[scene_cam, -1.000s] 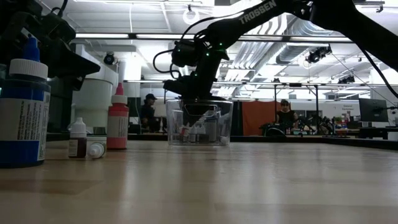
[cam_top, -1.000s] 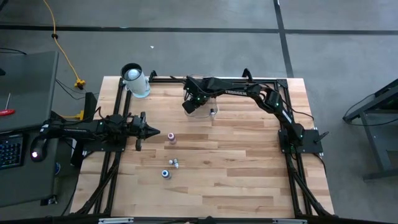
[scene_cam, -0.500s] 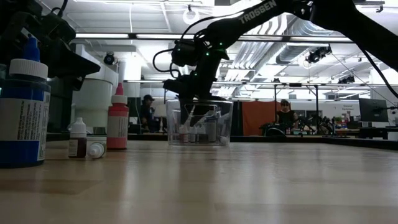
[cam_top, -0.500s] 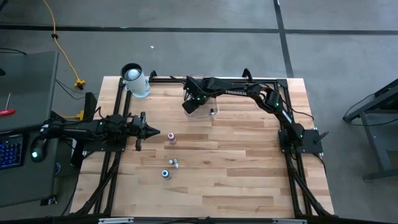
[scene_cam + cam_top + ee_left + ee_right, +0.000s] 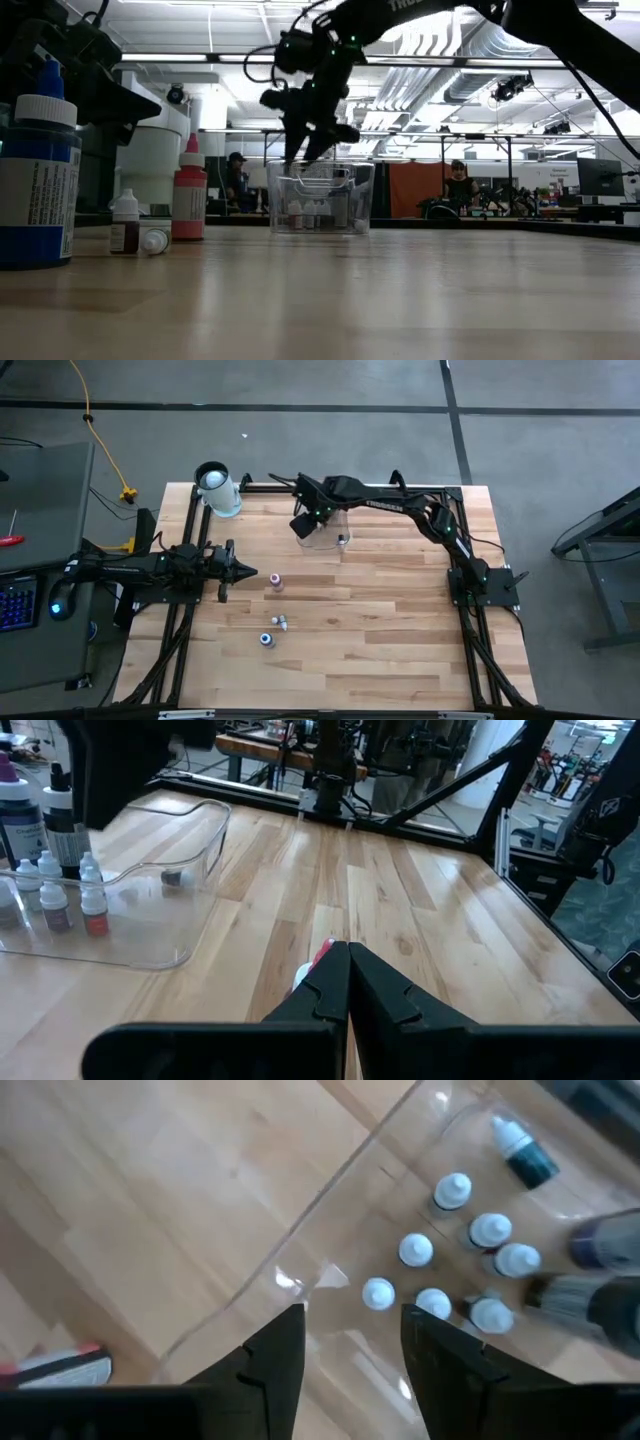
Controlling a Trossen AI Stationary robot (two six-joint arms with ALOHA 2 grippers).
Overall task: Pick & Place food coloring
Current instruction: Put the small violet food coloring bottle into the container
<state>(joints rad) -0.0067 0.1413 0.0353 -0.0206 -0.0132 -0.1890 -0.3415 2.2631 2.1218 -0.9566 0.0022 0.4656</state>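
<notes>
Lift the right gripper [image 5: 352, 1342] straight up, clear of the clear plastic rectangular bin [image 5: 325, 536], before swinging towards the tiny white-capped food coloring bottles [image 5: 275, 582] left on the wooden tabletop [image 5: 380, 620]. Its fingers [image 5: 275, 1355] stand apart, holding nothing. The left gripper [image 5: 243, 573] waits pinched shut beside those bottles.

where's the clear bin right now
In the high view, the clear bin sits at the table's far middle, under the right gripper, right of the white cylinder.

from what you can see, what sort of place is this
Probably a robotics lab or workshop: two robot arms bolted to a wooden table, open ceiling with strip lights, and people at benches behind.
</notes>
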